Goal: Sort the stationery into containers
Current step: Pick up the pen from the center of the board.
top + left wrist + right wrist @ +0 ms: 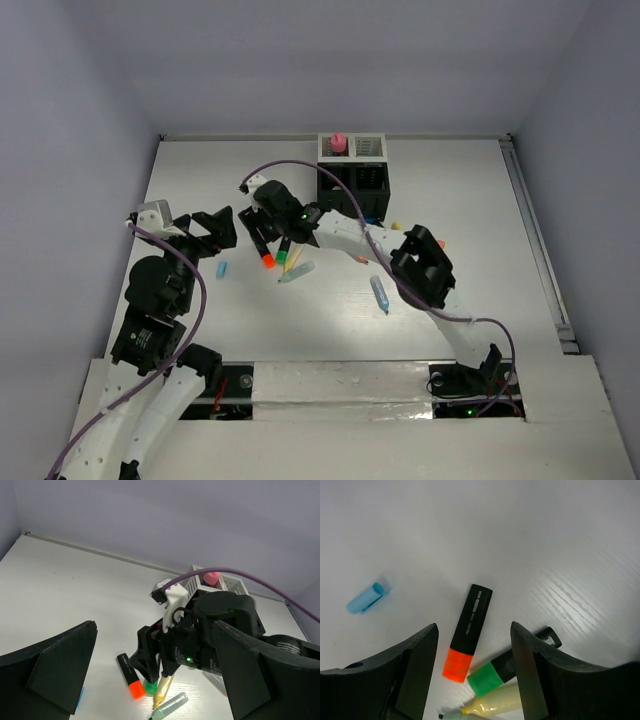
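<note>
White desk, from above: the mesh organizer (pixel 368 172), pink tube (pixel 338 143) inside, stands well beyond the orange-tipped marker (pixel 266 258), over which the right jaws hang, likely for a pick; the left jaws gape empty just left of it. Left wrist: the right jaws hide most of a green-capped pen (pixel 150 687) beside the marker. Right wrist: half-spread and empty, they straddle the marker; a yellow pen (pixel 495 702) nearby is cut off.

White table (pixel 480 200) with faint wood grain, pale lavender walls (pixel 60 150) on three sides, metal rail (pixel 537 250) along the table's right edge, shiny tape strip (pixel 340 385) across its near edge
</note>
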### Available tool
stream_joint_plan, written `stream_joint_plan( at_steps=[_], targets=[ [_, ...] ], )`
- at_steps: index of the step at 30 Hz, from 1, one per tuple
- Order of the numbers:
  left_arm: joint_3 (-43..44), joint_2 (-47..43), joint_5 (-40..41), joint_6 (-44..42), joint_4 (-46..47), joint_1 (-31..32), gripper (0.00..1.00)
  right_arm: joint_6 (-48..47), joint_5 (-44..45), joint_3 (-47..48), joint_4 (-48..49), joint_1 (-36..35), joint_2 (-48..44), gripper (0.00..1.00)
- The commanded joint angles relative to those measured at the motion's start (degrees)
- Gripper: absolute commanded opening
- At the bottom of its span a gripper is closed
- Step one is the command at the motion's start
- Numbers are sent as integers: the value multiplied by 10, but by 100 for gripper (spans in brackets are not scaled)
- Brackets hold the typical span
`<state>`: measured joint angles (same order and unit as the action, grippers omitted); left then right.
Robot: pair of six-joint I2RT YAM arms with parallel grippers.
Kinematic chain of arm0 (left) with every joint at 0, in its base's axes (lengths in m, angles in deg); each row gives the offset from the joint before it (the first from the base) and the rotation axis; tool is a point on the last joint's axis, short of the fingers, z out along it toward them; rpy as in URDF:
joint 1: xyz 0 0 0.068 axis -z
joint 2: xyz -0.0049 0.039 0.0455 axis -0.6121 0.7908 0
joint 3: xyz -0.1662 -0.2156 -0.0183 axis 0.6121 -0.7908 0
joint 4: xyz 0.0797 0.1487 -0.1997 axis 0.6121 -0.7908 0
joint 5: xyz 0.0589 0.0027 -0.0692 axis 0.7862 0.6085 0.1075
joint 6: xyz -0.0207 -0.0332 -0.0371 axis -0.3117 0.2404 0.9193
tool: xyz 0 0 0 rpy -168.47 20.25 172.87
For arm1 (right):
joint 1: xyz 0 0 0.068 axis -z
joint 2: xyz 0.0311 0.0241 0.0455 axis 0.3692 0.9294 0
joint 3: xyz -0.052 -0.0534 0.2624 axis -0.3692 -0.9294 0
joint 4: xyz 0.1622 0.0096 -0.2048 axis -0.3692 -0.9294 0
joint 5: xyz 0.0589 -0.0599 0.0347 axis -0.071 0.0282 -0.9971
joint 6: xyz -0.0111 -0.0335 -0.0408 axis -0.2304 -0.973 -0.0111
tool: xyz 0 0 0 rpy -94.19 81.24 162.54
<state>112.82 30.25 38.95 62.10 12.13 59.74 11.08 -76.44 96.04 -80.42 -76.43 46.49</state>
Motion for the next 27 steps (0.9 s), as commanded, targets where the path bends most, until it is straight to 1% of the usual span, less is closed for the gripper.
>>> stream_joint_plan(
  at_steps=[1, 4, 6, 13, 16, 18, 24, 27],
  targets=[
    [12, -7, 4, 0, 18, -5, 99, 27, 27, 79, -56, 4, 33, 65],
    [11, -9, 2, 0, 18, -5, 99, 42, 18, 128, -91, 4, 79, 66],
    [12, -9, 1, 1, 19, -5, 99, 47, 12, 145, -106, -2, 97, 65],
    [12, -11, -2, 1, 20, -5, 99, 67, 13, 164, -110, -2, 141, 63],
    [12, -13, -3, 1, 20, -5, 99, 70, 11, 173, -113, -2, 155, 60],
    [11, -15, -3, 1, 20, -5, 99, 73, 10, 187, -122, -2, 170, 51],
    [11, -19, -4, 1, 19, -5, 99, 73, 17, 206, -142, -7, 192, 48],
    [11, -21, -4, 2, 19, -5, 99, 72, 32, 209, -151, -7, 202, 44]
  ],
)
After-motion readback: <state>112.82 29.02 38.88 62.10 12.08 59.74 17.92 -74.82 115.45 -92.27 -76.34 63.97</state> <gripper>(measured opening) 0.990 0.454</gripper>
